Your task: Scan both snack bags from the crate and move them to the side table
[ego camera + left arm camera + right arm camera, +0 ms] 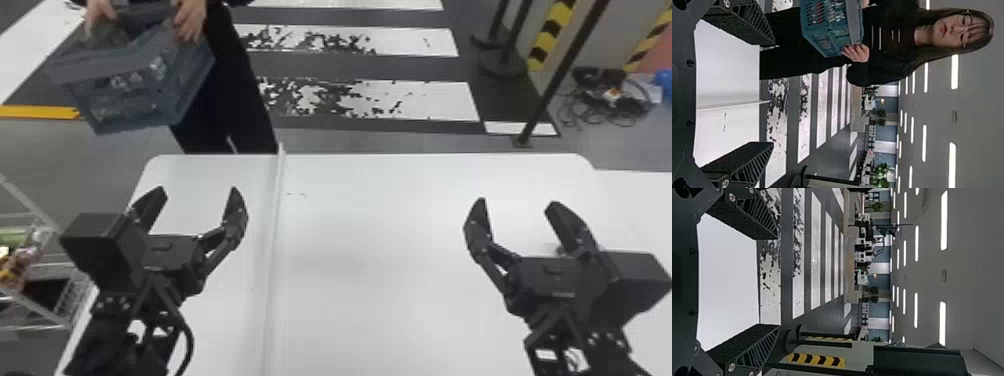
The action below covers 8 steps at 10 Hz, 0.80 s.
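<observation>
Person's hands [189, 21] holding crate [135, 85] beyond worktop's [370, 225] far left corner | left gripper [197, 190], right gripper [517, 202] gaping wide, empty | scanning, moving seemingly both remaining

Right gripper [517, 202]: your two black fingers [752, 354] are wide apart.
Table [727, 286]: you see its white top between them.
Floor [828, 319]: gray, with big white stripes [815, 254].
Poles [826, 343]: dark, near yellow and black stripes [817, 360].
Lights [943, 219]: long and bright on the ceiling [969, 266].
</observation>
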### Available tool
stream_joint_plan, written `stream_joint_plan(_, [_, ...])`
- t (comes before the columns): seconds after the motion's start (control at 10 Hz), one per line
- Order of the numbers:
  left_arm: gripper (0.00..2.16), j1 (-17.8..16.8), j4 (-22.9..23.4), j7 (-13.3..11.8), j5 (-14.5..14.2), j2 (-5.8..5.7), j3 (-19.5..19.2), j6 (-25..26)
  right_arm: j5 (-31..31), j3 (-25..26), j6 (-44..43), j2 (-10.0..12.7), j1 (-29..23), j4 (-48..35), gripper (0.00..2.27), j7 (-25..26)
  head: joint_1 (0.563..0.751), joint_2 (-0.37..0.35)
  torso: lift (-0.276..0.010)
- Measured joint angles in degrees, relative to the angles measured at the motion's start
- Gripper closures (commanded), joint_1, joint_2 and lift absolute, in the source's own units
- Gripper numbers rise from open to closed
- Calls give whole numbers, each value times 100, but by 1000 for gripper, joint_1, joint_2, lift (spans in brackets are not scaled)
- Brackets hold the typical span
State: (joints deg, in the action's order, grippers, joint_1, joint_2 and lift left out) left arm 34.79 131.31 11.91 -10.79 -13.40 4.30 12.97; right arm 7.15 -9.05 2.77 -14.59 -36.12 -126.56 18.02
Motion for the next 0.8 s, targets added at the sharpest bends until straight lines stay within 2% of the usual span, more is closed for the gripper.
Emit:
stream_joint_plan(0.2, [33, 31, -16, 11, -42, -4, 33, -197, -10, -1, 0, 0, 0, 0, 124, 0, 695, 9, -29])
stream_joint_plan(0.4, [-1, 18, -11, 354, -68, -5, 70, -224, -17, -1, 0, -2, 6, 12, 124, 0, 695, 20, -29])
stream_joint_plan(0.5, [73, 5, 2, 348, -94, -5, 78, -225, -21, -1, 0, -3, 8, 21, 124, 0, 695, 21, -29])
stream_joint_plan(0.6, [73, -9, 3, 167, -119, -5, 52, -210, -30, -4, -8, -2, 9, 25, 124, 0, 695, 13, -29])
stream_joint_plan(0.8, [90, -107, -52, 142, -134, -4, -11, -209, -49, -10, -17, 0, 6, 26, 124, 0, 695, 18, -29])
